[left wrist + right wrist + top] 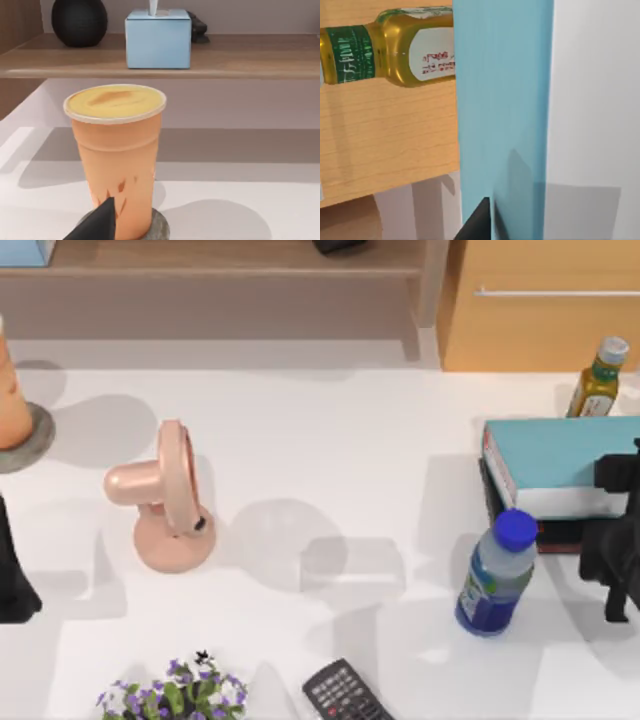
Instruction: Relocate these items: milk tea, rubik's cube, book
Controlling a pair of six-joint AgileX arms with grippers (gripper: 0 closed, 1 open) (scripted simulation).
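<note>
Here the milk tea (116, 155) stands on a grey coaster (157, 227) at the surface's (330, 450) far left; it looks light and smooth, best held mid-body. Left claw (97, 225) sits just beside it, state unclear

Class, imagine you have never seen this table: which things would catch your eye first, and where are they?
Probably the pink fan standing left of centre, and the teal book stacked on a dark book at the right edge, where the right gripper sits. The orange milk tea stands on a grey coaster at the far left.
</note>
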